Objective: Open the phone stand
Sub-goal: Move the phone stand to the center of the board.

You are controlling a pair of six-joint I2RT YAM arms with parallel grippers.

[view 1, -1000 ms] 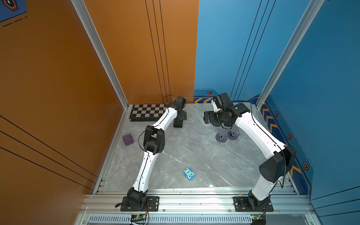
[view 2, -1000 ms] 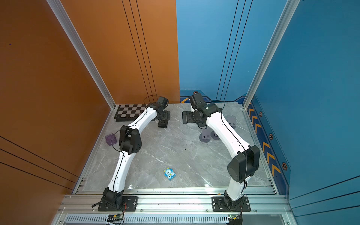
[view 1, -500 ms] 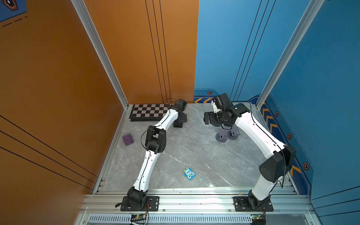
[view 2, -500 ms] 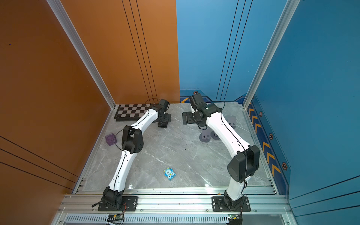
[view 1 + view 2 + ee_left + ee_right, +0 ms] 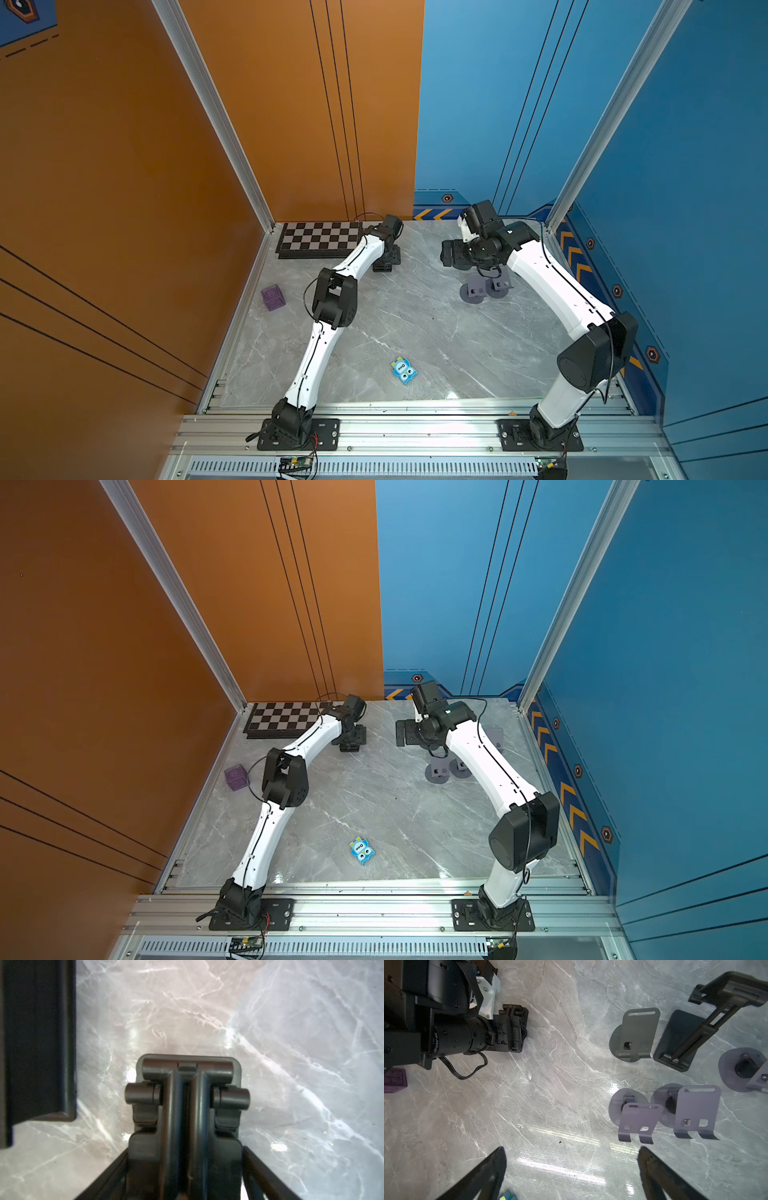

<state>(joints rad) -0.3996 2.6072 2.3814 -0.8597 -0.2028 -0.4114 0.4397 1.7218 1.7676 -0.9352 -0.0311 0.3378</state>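
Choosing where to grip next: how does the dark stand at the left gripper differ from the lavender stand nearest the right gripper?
The dark stand is folded shut; the lavender stand is open, its plate raised off a round base. The dark stand sits between the fingers of the left gripper; the lavender stand stands free before the open right gripper. Both rest on the table.

Chessboard [image 5: 318,240] at the back wall, purple cube [image 5: 272,297], blue toy [image 5: 404,370] near front edge.

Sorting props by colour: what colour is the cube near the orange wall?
The cube is purple; it shows best in a top view.
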